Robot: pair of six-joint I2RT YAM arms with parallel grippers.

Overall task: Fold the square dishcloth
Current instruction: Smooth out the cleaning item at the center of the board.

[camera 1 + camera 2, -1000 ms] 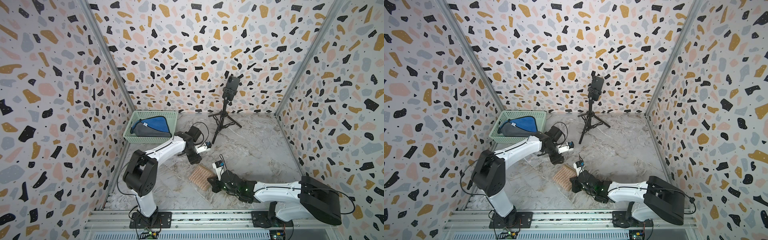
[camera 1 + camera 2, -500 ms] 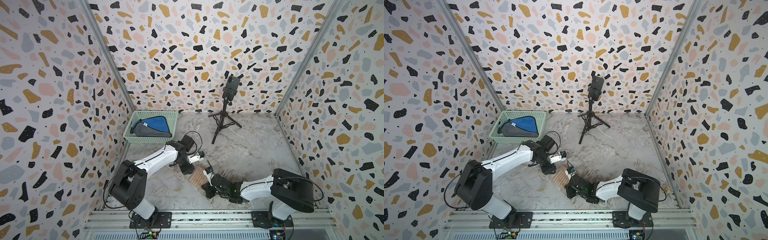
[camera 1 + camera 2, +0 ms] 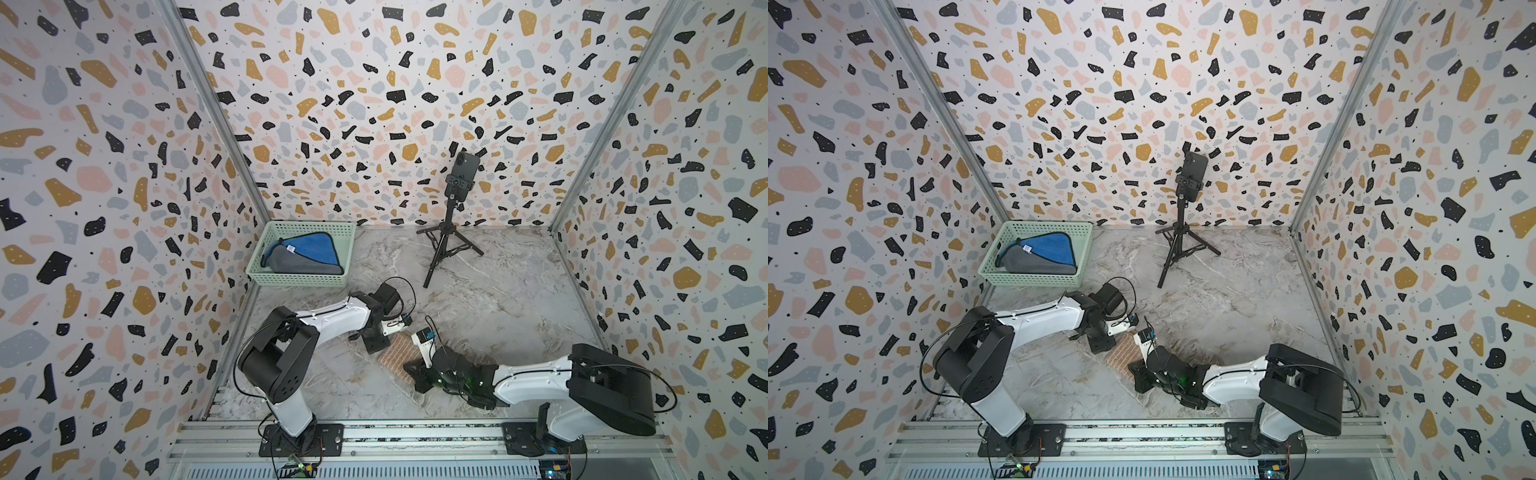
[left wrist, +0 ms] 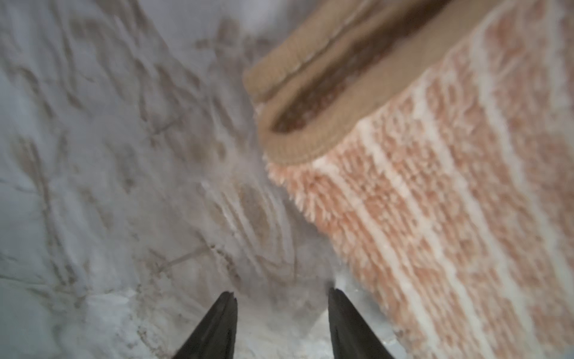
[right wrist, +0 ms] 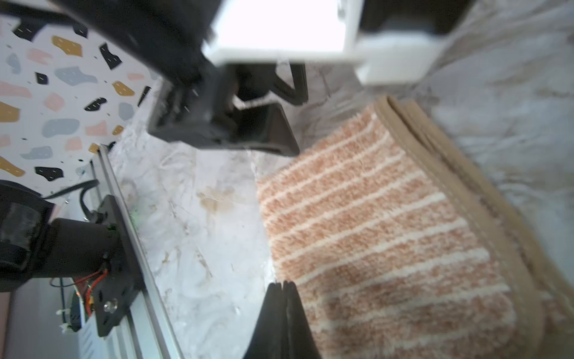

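The dishcloth (image 3: 400,352) is peach with white stripes and a tan border. It lies folded on the marble table, in both top views (image 3: 1123,353). My left gripper (image 4: 282,298) is open over bare table just beside the cloth's (image 4: 435,217) folded corner and touches nothing. It sits at the cloth's far-left edge in a top view (image 3: 379,347). My right gripper (image 5: 282,284) is shut, with nothing between its fingers. Its tips rest at the near edge of the cloth (image 5: 388,233). The left gripper (image 5: 248,130) faces it across the cloth.
A green basket (image 3: 299,280) holding blue and grey cloths stands at the back left. A phone on a black tripod (image 3: 449,237) stands at the back middle. A metal rail (image 3: 415,436) runs along the front edge, and patterned walls close three sides.
My left gripper has moved toward the front, down to the cloth's far-left edge, with its jaws a little narrower. The right gripper has shifted slightly left and stays shut. The cloth has not moved.
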